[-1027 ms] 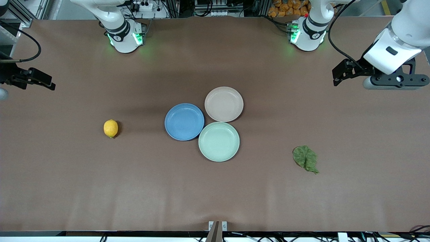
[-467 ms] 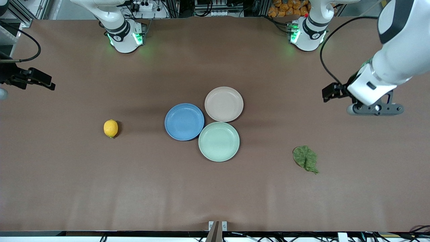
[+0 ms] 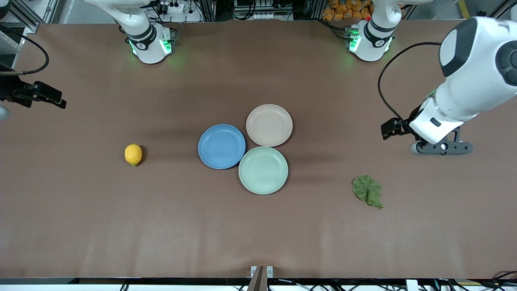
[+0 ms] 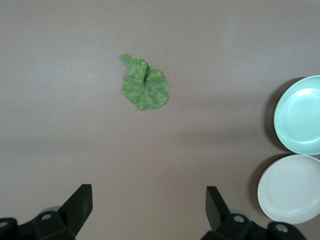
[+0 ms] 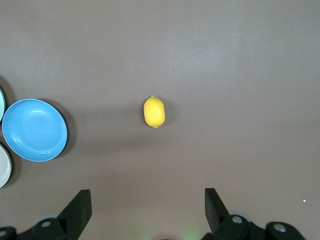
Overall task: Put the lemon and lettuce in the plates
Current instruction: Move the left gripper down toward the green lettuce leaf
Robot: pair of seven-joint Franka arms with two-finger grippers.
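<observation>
The left gripper [image 4: 145, 210] hangs in the air over bare table toward the left arm's end, with its fingers [image 4: 80, 202] spread wide and nothing between them. The lettuce [image 3: 367, 190] lies flat on the table near that end, nearer the front camera than the three plates and well apart from them. The right gripper [image 5: 145, 210] waits high over the table at the right arm's end, its fingers also wide apart and empty. The lemon [image 3: 133, 154] sits on the table toward that end, well apart from the blue plate [image 3: 221, 146]. The blue plate, the beige plate [image 3: 269, 125] and a mint-green plate [image 3: 263, 170] cluster together mid-table, rims touching or nearly so, all holding nothing.
</observation>
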